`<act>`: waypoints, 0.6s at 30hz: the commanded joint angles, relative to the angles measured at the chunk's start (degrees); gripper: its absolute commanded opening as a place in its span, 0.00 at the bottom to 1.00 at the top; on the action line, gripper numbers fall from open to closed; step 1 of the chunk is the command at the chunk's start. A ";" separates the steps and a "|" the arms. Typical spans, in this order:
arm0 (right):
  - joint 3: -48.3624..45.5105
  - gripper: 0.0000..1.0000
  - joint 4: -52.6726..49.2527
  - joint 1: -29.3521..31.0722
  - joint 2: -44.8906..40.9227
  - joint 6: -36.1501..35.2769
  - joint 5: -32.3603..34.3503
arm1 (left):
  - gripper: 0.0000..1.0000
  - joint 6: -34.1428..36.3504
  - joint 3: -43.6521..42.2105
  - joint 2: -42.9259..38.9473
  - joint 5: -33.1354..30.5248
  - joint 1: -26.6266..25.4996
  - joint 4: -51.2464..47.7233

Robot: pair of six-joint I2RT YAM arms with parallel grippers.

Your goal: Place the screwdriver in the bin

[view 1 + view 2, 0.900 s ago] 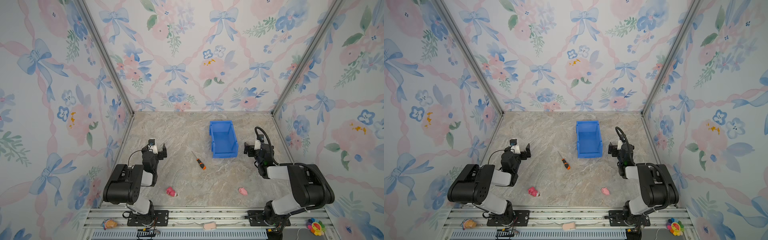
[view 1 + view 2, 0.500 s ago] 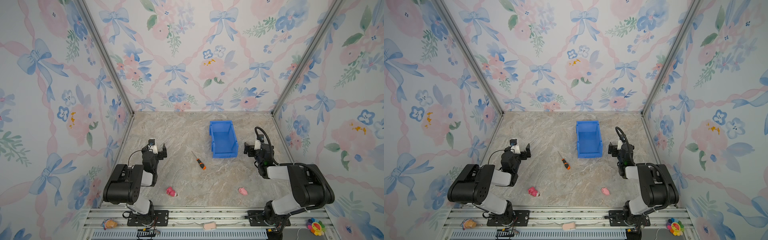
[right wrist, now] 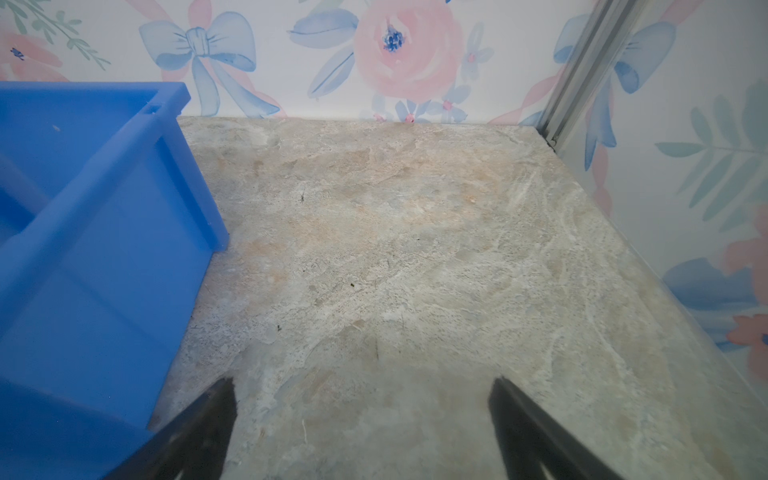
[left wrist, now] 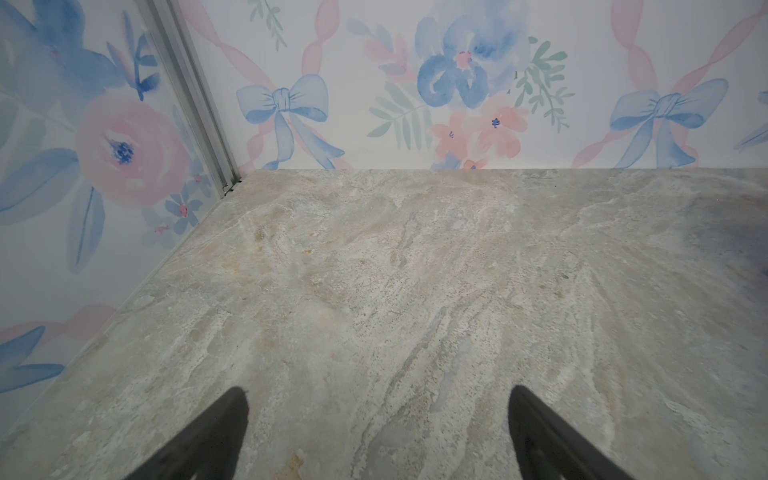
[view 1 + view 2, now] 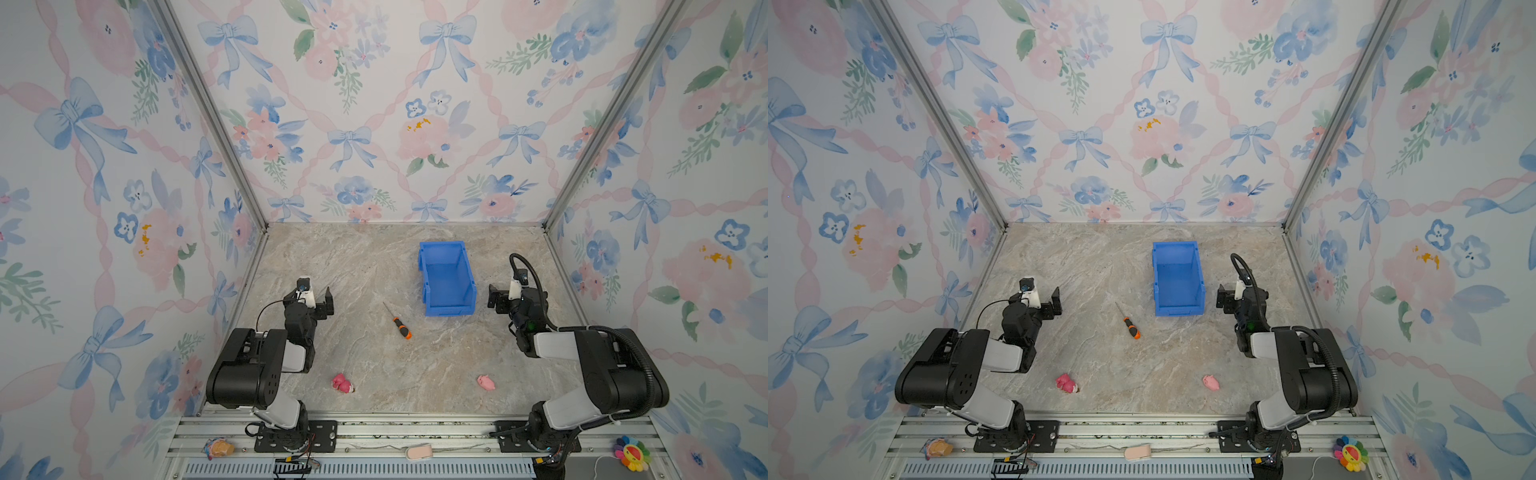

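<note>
We see nothing moved: screwdriver (image 5: 399, 321) still outside bin (image 5: 448, 274); left gripper (image 4: 377, 392), right gripper (image 3: 362, 381) open, empty; pick pending.

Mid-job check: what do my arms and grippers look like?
The left arm and right arm have bulky black joints, light-grey link covers. The left gripper and right gripper have black tapered fingers, white camera mounts. A ribbed black hose loops along the right arm; a thin black cable on the left.

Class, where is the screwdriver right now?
In a top view the screwdriver lies flat on the table, left of the bin and nearer the camera.
</note>
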 commanded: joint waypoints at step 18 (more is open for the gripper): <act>-11.11 0.97 10.89 -0.02 -10.84 -1.18 -1.75 | 0.98 -0.59 -3.51 -11.85 -3.52 -0.32 -4.81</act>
